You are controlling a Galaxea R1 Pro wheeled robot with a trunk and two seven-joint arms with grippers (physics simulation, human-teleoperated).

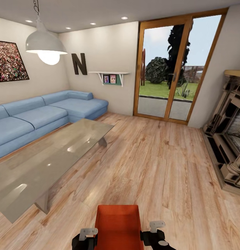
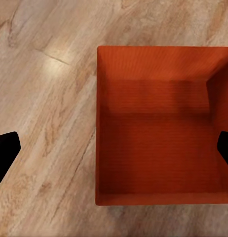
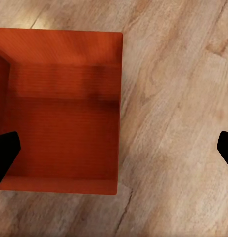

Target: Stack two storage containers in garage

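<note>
I am in the living room, on light wood planks (image 1: 158,163). One red-orange open-top storage container (image 1: 118,222) sits low in the head view, between my two grippers. My left gripper (image 1: 87,233) is open, its dark fingertips (image 2: 5,148) spread wide on either side of one container wall (image 2: 98,123). My right gripper (image 1: 156,225) is open too, straddling the opposite wall (image 3: 118,113) with one fingertip (image 3: 5,150) over the bin's inside. The bin's inside (image 2: 158,138) is empty. It rests on the planks.
A low glass table (image 1: 47,156) stands to the left, with a blue sectional sofa (image 1: 36,114) behind it. On the right wall is a fireplace (image 1: 227,139). Glass patio doors (image 1: 175,69) are straight ahead. A pendant lamp (image 1: 45,45) hangs upper left.
</note>
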